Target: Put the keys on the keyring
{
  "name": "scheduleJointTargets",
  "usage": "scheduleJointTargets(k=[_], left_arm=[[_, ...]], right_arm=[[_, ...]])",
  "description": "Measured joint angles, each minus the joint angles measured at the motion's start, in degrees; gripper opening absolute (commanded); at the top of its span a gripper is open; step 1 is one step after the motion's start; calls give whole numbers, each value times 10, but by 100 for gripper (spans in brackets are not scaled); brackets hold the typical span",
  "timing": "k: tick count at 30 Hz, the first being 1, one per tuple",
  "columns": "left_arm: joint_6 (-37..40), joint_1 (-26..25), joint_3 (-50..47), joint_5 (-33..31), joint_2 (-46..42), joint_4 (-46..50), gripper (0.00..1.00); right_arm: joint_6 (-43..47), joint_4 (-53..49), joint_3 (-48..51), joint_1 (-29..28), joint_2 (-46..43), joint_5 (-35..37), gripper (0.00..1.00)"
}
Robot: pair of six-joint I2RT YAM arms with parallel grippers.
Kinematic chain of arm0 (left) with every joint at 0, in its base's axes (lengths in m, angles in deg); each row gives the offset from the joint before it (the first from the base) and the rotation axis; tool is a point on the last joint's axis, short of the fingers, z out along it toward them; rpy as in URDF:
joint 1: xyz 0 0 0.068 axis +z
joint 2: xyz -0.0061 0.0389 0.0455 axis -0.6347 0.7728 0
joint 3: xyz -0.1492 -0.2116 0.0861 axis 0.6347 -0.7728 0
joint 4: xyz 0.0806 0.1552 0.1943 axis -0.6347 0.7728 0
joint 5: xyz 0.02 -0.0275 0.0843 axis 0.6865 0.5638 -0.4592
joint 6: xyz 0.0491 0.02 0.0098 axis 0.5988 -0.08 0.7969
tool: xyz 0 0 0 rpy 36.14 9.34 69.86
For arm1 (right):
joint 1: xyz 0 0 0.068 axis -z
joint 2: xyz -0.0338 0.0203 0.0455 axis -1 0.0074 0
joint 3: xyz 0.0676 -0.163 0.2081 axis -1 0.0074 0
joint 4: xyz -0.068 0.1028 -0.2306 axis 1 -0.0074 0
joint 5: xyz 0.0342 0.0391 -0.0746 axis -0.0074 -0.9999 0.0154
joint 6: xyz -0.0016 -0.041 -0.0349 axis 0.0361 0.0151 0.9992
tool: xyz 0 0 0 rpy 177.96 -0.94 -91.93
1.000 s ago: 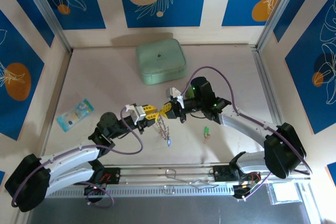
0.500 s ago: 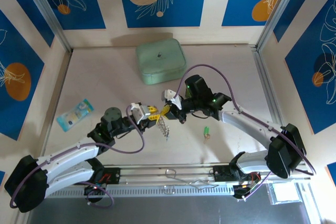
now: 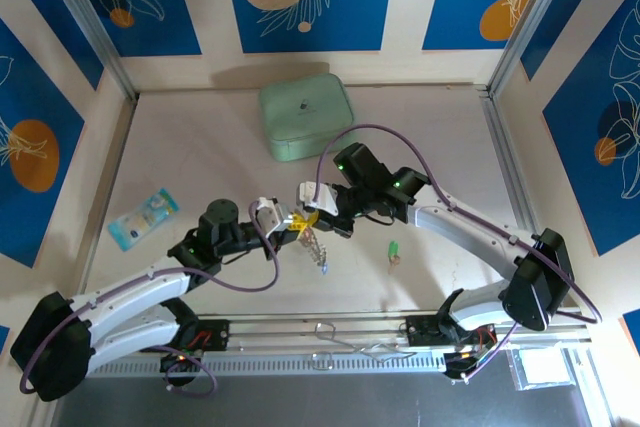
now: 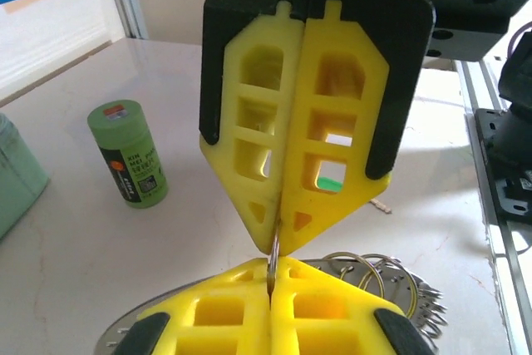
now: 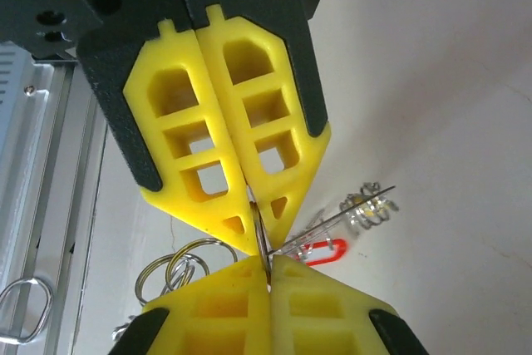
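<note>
While they meet tip to tip at frame centre, left gripper (image 3: 293, 220) and right gripper (image 3: 314, 217) each clench the keyring (image 4: 273, 253), keys (image 3: 320, 262) dangling beneath

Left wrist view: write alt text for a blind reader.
Two yellow-fingered grippers meet tip to tip, the left gripper from below and the right gripper from above, both shut on a thin metal ring. More silvery rings show lower right, and a green cylinder stands at left.
</note>
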Motion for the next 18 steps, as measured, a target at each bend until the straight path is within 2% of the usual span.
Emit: scheduleJointTargets(k=[2,4,11,18], left_arm=[[-1,0,0,6,0,-2,0],[-5,0,0,8,0,-8,0],[-44,0,-32,23,-1,-106,0],[-66,0,-59,51,0,-176,0]], right_arm=[[-4,5,4,3,-4,-8,29],[-18,34,28,14,-20,-35,37],[-95,229,198,74,-135,-167,38],[-156,351,241,89,-137,-233,34]])
